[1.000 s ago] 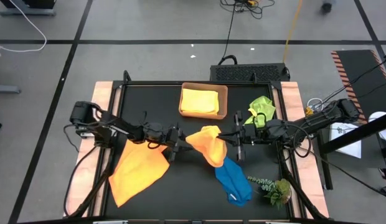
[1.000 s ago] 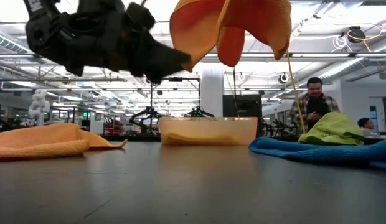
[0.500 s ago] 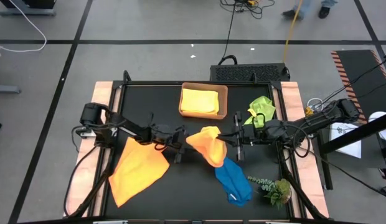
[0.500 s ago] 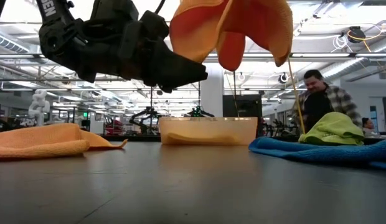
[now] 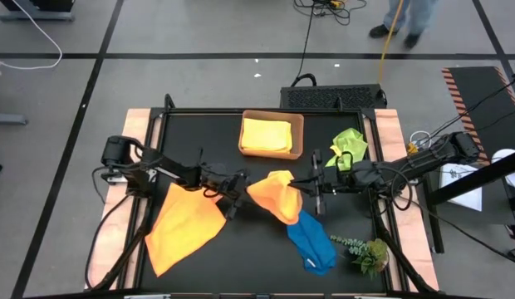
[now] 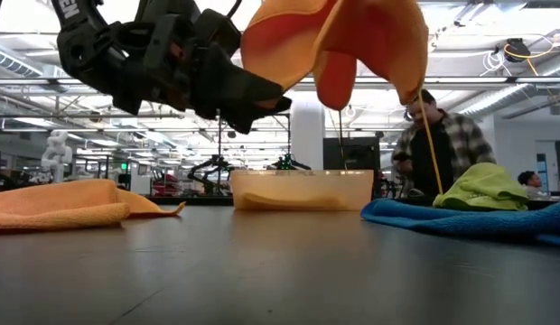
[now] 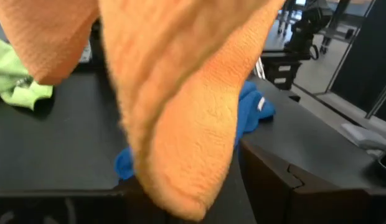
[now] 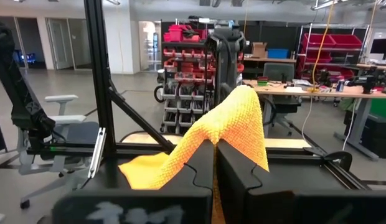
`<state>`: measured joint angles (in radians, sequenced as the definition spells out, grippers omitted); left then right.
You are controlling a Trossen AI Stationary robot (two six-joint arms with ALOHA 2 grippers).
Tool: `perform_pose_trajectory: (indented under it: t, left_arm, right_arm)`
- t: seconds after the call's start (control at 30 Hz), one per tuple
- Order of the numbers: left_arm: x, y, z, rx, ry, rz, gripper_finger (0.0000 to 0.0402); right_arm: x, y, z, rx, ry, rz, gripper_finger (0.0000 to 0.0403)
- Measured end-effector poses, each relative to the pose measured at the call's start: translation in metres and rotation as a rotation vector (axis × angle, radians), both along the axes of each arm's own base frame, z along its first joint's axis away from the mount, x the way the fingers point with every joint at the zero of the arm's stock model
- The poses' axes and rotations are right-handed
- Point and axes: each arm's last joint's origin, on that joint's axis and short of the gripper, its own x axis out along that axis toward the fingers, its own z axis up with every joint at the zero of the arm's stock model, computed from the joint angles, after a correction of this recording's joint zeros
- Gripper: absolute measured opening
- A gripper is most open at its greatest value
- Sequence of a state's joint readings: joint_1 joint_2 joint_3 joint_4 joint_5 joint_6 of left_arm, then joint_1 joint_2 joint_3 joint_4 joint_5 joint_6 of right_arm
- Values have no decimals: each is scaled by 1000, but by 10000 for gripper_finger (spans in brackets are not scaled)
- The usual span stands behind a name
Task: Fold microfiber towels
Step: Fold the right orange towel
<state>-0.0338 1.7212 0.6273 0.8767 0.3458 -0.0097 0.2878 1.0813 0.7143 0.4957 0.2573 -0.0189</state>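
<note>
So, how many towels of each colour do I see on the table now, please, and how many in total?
Orange towels: 2, one held up, one flat on the table
Yellow towel: 1, in the tray
Lime green towel: 1
Blue towel: 1
Total: 5 towels

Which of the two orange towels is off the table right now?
The orange towel at centre, hanging from the shut right gripper. The other orange towel lies flat on the table, below the left arm.
</note>
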Motion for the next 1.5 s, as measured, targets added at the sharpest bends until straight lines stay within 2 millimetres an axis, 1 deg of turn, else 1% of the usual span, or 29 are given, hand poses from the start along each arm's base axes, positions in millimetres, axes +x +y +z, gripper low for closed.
perform_pose_trajectory:
  t: [0.17, 0.3, 0.4, 0.47, 0.53, 0.67, 0.7, 0.83, 0.9, 0.97, 1.07, 1.2, 1.27, 1.33, 1.4, 1.5]
  left_arm:
    - [-3, 0, 8, -2, 2, -2, 150]
    - [-3, -1, 7, -6, 11, -2, 149]
    - [-4, 0, 4, 1, 51, 31, 145]
    - [-4, 0, 2, 6, 70, 42, 129]
    - [-4, 1, 2, 15, 65, 44, 102]
    - [-4, 1, 1, 29, 68, 40, 21]
    - [-5, 1, 3, 28, 66, 40, 12]
    - [-9, 2, 12, 49, 65, 55, 6]
    - [-15, 3, 18, 66, 112, 86, 4]
    - [-21, 5, 28, 100, 120, 146, 4]
    - [-40, 6, 42, 173, 213, 267, 3]
    - [-70, 3, 66, 241, 263, 374, 2]
    - [-84, 0, 80, 254, 236, 400, 2]
    - [-101, -3, 90, 272, 231, 412, 2]
    - [-113, -6, 104, 261, 170, 422, 2]
    - [-132, -10, 120, 252, 96, 399, 1]
  right_arm:
    - [0, 0, 0, 0, 0, 0, 0]
    - [0, 0, 0, 4, 0, 0, 0]
    - [0, 0, 0, 5, 1, 0, 0]
    - [0, 0, 0, 5, 1, 0, 0]
    - [0, 0, 0, 4, 1, 0, 0]
    - [0, 0, -4, -1, 38, -1, 0]
    - [0, 0, -5, 1, 56, -1, 0]
    - [0, 0, -14, 32, 138, -3, 0]
    - [-1, 0, -18, 51, 185, -6, 0]
    - [-2, 0, -23, 72, 228, -10, 0]
    - [-3, 0, -27, 102, 275, -16, 0]
    - [-4, 0, -33, 136, 339, -17, 6]
    - [-5, 0, -36, 163, 375, -6, 20]
    - [-6, 1, -38, 218, 396, -13, 40]
    - [-7, 2, -40, 254, 419, -12, 62]
    - [-7, 5, -44, 274, 438, 30, 92]
